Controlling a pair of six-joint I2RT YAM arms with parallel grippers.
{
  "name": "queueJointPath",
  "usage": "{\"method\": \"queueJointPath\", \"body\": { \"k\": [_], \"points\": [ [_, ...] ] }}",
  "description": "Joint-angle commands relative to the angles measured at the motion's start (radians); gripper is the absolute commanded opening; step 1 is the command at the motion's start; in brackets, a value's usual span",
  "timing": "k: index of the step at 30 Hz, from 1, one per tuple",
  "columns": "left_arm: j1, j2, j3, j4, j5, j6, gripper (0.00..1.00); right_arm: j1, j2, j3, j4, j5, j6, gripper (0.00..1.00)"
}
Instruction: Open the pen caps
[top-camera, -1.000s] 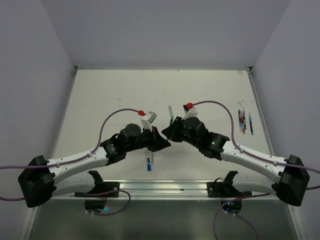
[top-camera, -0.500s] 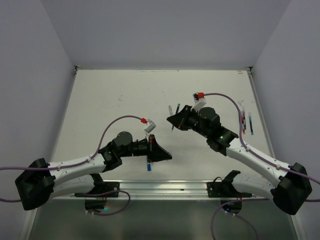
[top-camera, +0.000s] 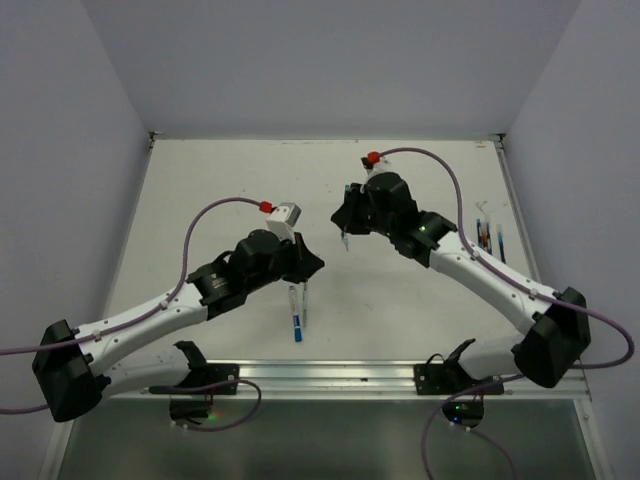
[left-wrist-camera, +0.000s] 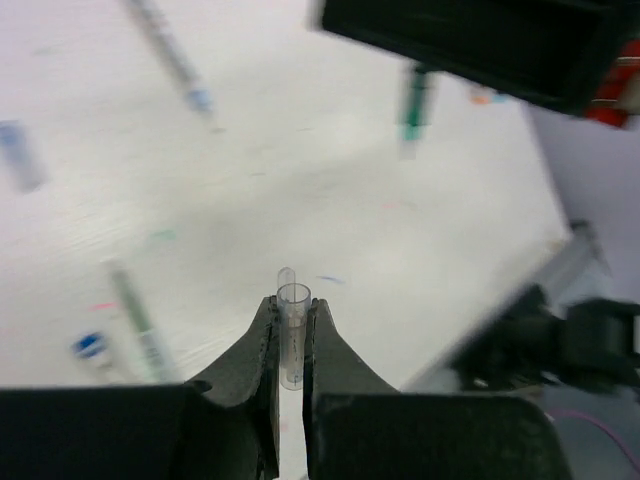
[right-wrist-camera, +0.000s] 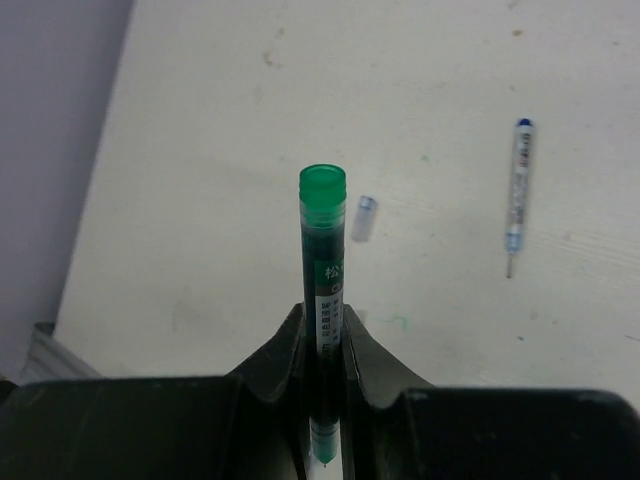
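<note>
My left gripper (left-wrist-camera: 292, 305) is shut on a clear pen cap (left-wrist-camera: 292, 325), which stands up between the fingertips above the table. In the top view this gripper (top-camera: 314, 265) hovers over the table's middle. My right gripper (right-wrist-camera: 322, 318) is shut on a green-black pen (right-wrist-camera: 322, 250). Its green end points away and its bare tip shows below the jaws. In the top view the right gripper (top-camera: 345, 226) is a little beyond and to the right of the left one. The green-black pen also shows in the left wrist view (left-wrist-camera: 414, 100).
Two pens (top-camera: 298, 310) lie near the front middle, one with a blue end. Several pens (top-camera: 488, 240) lie at the right edge. A loose whitish cap (right-wrist-camera: 364, 217) and an uncapped pen (right-wrist-camera: 515, 195) lie below the right gripper.
The two grippers, together at the table's middle a second ago, have pulled apart. The right one rose toward the far side with the pen, and the left one moved a little the same way with the cap.
</note>
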Motion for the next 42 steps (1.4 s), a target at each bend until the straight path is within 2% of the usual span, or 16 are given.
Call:
{"method": "queueJointPath", "body": {
  "k": [1, 3, 7, 16, 22, 24, 35, 42],
  "points": [
    [0.134, 0.044, 0.006, -0.28, -0.227, 0.062, 0.0, -0.028, 0.161, 0.148, -0.314, 0.141, -0.077, 0.0],
    [0.263, 0.047, -0.023, -0.242, -0.196, 0.078, 0.0, -0.045, 0.24, 0.197, -0.35, 0.132, -0.09, 0.0],
    [0.359, 0.102, -0.026, -0.151, -0.235, 0.134, 0.0, -0.12, 0.338, 0.239, -0.338, 0.089, -0.119, 0.0],
    [0.377, 0.357, 0.03, -0.07, -0.307, 0.142, 0.0, -0.229, 0.578, 0.354, -0.333, -0.026, -0.223, 0.0],
    [0.397, 0.464, 0.03, 0.028, -0.272, 0.159, 0.0, -0.246, 0.683, 0.417, -0.321, -0.027, -0.261, 0.0],
    [0.4, 0.489, 0.038, 0.05, -0.277, 0.168, 0.0, -0.247, 0.7, 0.423, -0.307, -0.075, -0.275, 0.0],
    [0.439, 0.622, 0.128, 0.062, -0.26, 0.184, 0.0, -0.249, 0.758, 0.432, -0.264, -0.067, -0.286, 0.0],
    [0.446, 0.687, 0.155, 0.061, -0.214, 0.168, 0.02, -0.249, 0.771, 0.444, -0.266, -0.05, -0.291, 0.06]
  ]
}}
